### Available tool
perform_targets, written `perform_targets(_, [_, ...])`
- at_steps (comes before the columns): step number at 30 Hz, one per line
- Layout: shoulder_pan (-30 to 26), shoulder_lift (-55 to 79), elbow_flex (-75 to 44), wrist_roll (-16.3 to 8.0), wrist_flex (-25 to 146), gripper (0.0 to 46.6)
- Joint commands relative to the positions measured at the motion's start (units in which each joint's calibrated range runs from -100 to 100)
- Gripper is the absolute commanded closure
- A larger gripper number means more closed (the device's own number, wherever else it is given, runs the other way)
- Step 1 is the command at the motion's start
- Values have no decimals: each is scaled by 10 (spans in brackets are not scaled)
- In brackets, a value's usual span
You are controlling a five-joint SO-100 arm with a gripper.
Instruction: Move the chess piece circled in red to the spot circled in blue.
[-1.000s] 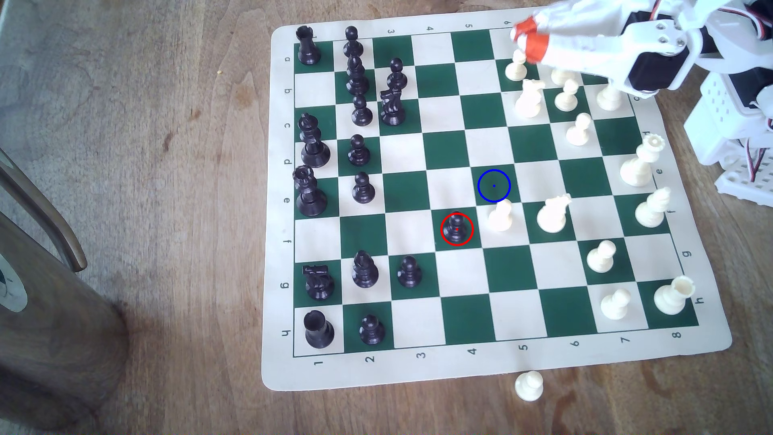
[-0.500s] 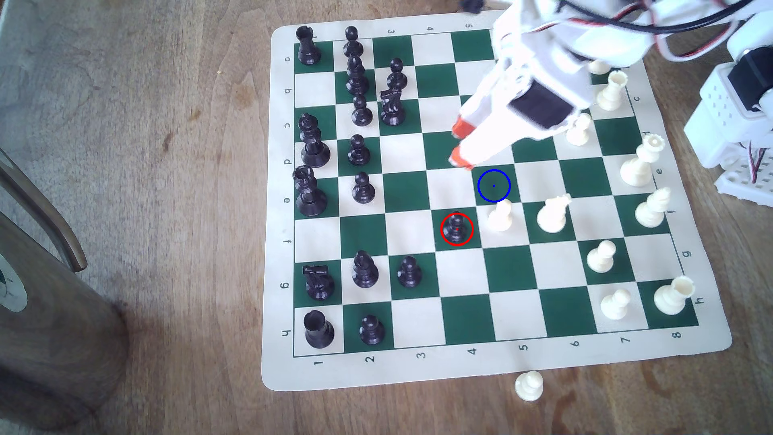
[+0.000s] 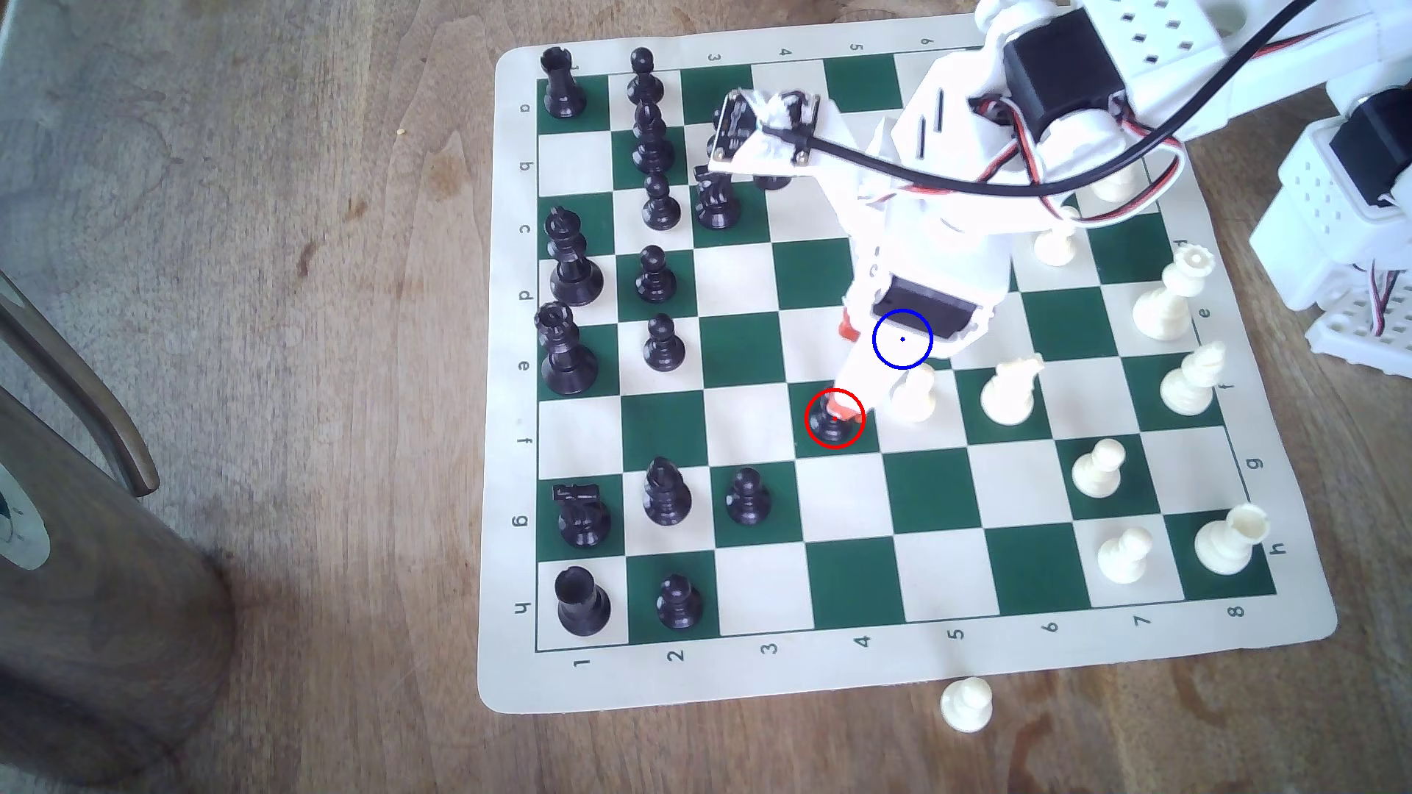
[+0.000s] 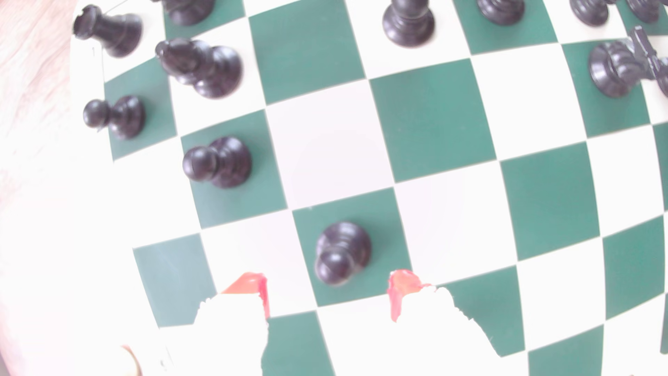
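The gripper (image 4: 327, 289) is spread wide, its 2 orange-tipped fingers (image 4: 249, 285) standing apart with green board showing between them and nothing held. In the wrist view the black pawn (image 4: 339, 253) stands upright just ahead of the fingertips, lined up with the gap but not yet between them; no finger touches it. In the exterior view the gripper (image 3: 844, 374) reaches down from the upper right, 1 orange tip lying right at the pawn (image 3: 831, 427), which stands inside the red ring on its green square in row f, column 4. From that angle contact cannot be judged.

The spot (image 3: 902, 339), a green square with a blue ring and centre dot, sits 1 square diagonally up and to the exterior view's right of the pawn; the arm's white body overlaps most of it. A white pawn (image 3: 913, 397) stands just beside the black pawn, on the next square toward the exterior view's right, directly below the blue ring.

Other black pieces line the exterior view's left side of the chess mat (image 3: 504, 672), and white pieces stand on its right. 1 more white pawn (image 3: 966, 704) rests off the mat on the wooden table (image 3: 306, 382)
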Motion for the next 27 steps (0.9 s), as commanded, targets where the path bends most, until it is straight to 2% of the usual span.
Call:
perform_targets(1, [-4,-8,-10,-11,-29,312])
perform_targets(3, [-10,-8,4,-14,-42,334])
perform_targets(11, [-15,26,37,-16,-89,326])
perform_targets(22, [-28,40,41,-22,-107,352])
perform_targets(23, [-28,40,41,-21,-107,376])
perform_targets(25, [-28,40,41,-17,-108,454])
perform_targets(27, [-28,40,44,-16,-112,464])
